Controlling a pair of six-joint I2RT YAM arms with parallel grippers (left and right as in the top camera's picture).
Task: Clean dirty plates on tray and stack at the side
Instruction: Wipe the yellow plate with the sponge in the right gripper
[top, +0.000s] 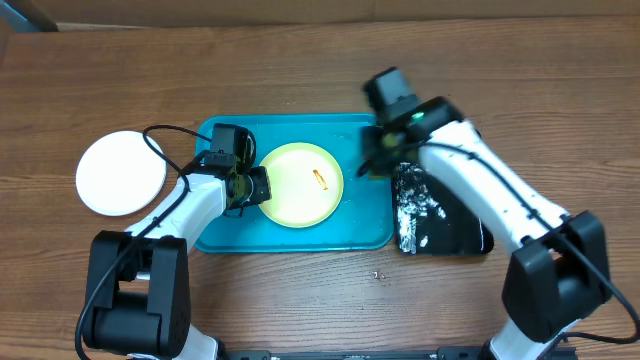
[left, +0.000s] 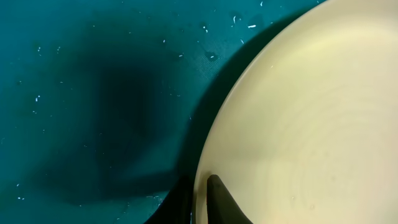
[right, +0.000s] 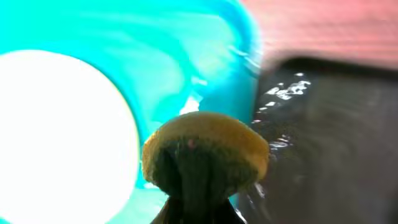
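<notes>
Overhead: even, bright, sharp except for the motion-blurred right arm. Left wrist: dark soft shadow on tray (left: 106, 106). Right wrist: blurred throughout (motion or focus, unclear), plate (right: 56, 130) overexposed white.

Both arms share one build: smooth white tubular shells joined by chunky black joint housings. The left arm (top: 192, 208) ends in a boxy black left base block (top: 135, 295) by the table's near edge, and a thin black cable (top: 160, 135) loops free beside its white link. The left hand (top: 258, 187) is black, with dark, tapered, matte fingertips (left: 219, 198). The right arm (top: 485, 190) has the same white shell, a matching black right base block (top: 560, 265), and a small green light (top: 415, 119) glowing on its black wrist housing. The right hand (top: 372, 160) looks dark too, perhaps black rubber, though its close view is blurred.
</notes>
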